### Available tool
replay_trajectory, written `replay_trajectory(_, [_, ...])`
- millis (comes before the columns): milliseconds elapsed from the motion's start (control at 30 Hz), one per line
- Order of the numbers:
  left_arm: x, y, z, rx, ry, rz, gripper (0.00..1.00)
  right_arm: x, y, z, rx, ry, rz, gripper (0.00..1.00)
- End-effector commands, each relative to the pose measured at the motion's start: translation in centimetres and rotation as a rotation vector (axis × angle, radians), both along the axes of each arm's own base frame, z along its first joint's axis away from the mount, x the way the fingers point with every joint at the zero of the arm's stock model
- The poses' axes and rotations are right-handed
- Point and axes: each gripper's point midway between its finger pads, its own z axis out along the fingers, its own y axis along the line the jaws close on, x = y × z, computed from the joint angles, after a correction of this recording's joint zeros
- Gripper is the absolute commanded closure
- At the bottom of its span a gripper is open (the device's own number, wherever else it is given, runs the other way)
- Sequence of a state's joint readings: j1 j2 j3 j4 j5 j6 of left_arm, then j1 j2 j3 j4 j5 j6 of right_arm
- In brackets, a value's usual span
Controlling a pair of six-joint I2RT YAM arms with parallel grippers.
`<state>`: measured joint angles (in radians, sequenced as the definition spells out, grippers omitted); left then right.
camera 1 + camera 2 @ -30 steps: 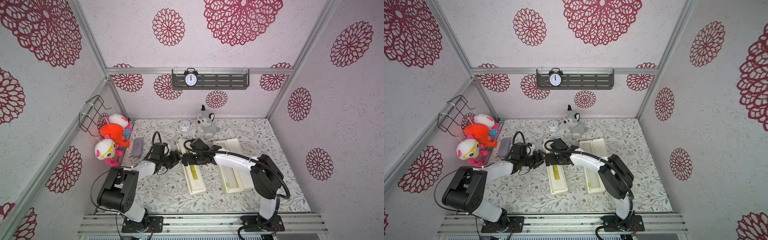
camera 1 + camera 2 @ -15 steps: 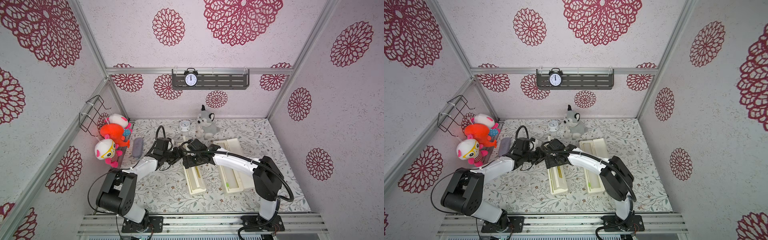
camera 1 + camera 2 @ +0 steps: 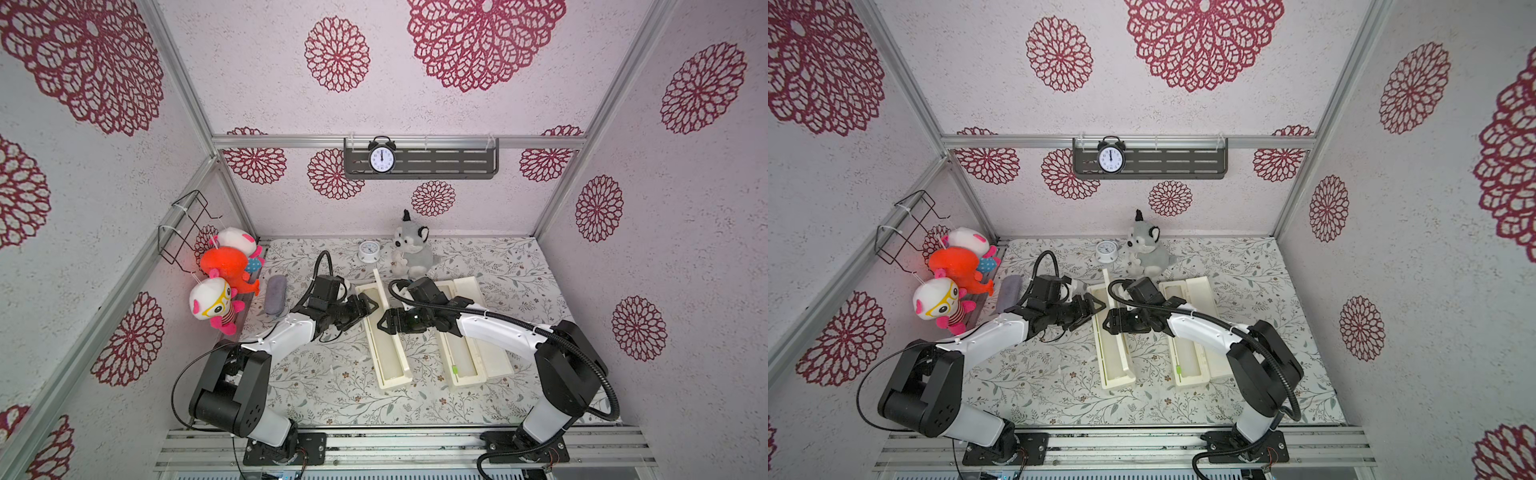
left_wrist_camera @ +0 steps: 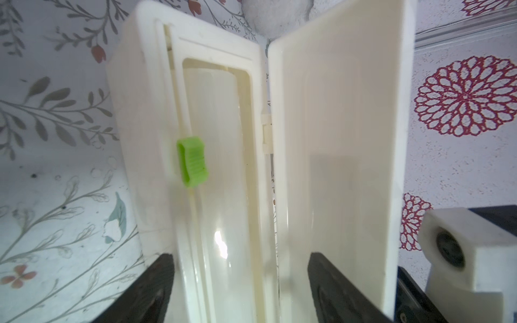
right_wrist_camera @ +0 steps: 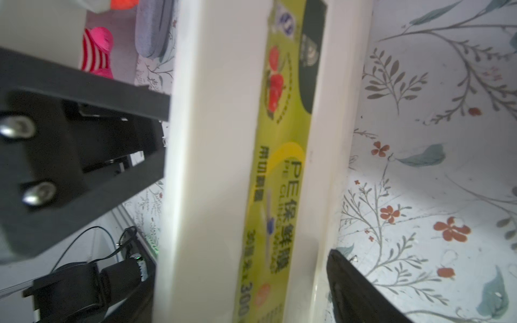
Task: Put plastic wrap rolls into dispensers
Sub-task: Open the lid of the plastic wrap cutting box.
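— Lid [image 4: 335, 112] of the dispenser [image 4: 140, 112] btwn our arms has swung up off the box and now stands on edge.
— Roll [image 4: 221, 139] lies in the trough, so we judge it loaded. Tools?
— Left tool [image 3: 368, 307] wide, straddling the box end. Right tool [image 3: 381, 326] parted at lid's label side; whether it grips, we can't tell.

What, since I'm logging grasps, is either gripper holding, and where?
Left gripper: nothing, jaws open over the dispenser tray. Right gripper: at the upright lid, label side; grip cannot be told.
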<state>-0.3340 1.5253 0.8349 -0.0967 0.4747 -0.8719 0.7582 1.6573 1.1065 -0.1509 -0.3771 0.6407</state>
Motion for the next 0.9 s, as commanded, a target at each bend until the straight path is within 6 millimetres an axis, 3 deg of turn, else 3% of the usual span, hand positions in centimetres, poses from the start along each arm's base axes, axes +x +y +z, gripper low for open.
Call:
replay_trajectory(0, [-0.5, 0.4, -0.1, 0.017, 0.002, 0.012, 0.20, 0.3, 0.3, 4.2, 0.196, -0.016, 0.010, 0.20])
replay_trajectory(133, [-0.7, 0.7, -0.6, 0.027, 0.013, 0.021, 0.21, 0.8, -2.0, 3.8, 0.162, -0.031, -0.030, 0.18])
replay_trajectory(300, [-0.9, 1.0, -1.0, 0.035, 0.021, 0.034, 0.21, 1.7, -5.9, 2.8, -0.035, -0.101, -0.102, 0.11])
replay_trajectory(467, [-0.6, 1.7, -0.1, 0.039, -0.002, 0.054, 0.21, 2.9, -10.5, 2.7, -0.261, -0.196, -0.207, 0.09])
replay_trajectory(567, [-0.2, 2.8, 0.8, 0.059, -0.028, 0.071, 0.21, 3.8, -13.5, 3.6, -0.347, -0.264, -0.272, 0.08])
replay_trajectory(667, [0.4, 4.6, 2.1, 0.094, -0.072, 0.093, 0.21, 5.0, -16.8, 5.1, -0.413, -0.350, -0.341, 0.05])
replay_trajectory(767, [1.4, 7.7, 3.6, 0.209, -0.147, 0.140, 0.19, 6.2, -20.6, 6.5, -0.456, -0.435, -0.421, 0.02])
replay_trajectory(867, [2.6, 11.4, 5.5, 0.351, -0.240, 0.211, 0.06, 7.6, -25.0, 8.2, -0.504, -0.574, -0.545, 0.02])
